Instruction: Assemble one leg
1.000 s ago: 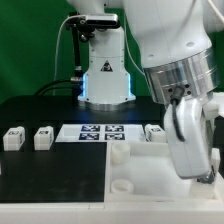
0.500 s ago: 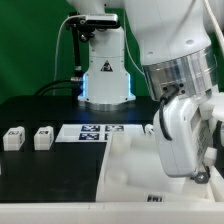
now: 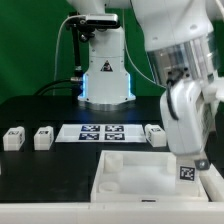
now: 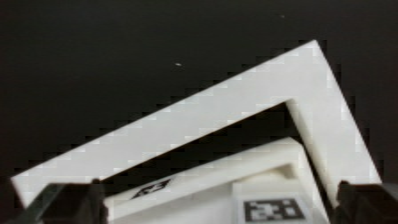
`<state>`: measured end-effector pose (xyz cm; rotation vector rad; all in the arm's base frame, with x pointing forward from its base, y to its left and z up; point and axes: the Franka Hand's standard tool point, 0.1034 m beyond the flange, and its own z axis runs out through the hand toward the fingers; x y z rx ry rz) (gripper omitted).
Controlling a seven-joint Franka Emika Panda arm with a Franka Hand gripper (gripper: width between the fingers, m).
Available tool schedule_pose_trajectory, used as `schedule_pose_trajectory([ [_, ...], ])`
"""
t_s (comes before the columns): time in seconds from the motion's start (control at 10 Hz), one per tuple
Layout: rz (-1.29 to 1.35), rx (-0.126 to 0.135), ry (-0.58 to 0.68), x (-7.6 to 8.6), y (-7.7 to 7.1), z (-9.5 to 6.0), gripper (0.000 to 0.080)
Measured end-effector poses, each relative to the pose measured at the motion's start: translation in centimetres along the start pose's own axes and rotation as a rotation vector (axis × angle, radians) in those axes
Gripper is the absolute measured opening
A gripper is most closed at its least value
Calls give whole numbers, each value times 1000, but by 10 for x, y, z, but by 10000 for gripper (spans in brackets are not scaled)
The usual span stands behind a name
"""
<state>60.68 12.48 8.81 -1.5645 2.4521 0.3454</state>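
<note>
A matte black tabletop [image 3: 40, 170] carries smooth white plastic parts. Two small blocky legs sit apart near its edge at the exterior view's left: one leg [image 3: 13, 138] closest to that edge and a second leg [image 3: 43, 137] just beside it, each a stubby post with a dark square tag on its face. A third leg [image 3: 155, 133] stands near the table's back edge, at the end of the marker board [image 3: 101, 132], a thin flat strip printed with black-and-white square patterns. The large white tray-like piece [image 3: 125, 175], square with a raised rim and rounded bosses inside its corners, lies toward the front edge. Over its corner on the exterior view's right hangs the glossy white arm, and a black-and-white tag [image 3: 186, 172] shows on the part below it. In the wrist view the gripper [image 4: 210, 205] has its dark fingertips [image 4: 66, 198] spread wide on either side of the tray's corner and a tagged white block; they grip nothing. No readable writing appears.
</note>
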Motion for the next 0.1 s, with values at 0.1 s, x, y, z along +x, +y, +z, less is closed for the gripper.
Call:
schedule_pose_trajectory([
  [0.1,-5,-2,-5,-4,3,-8,649],
])
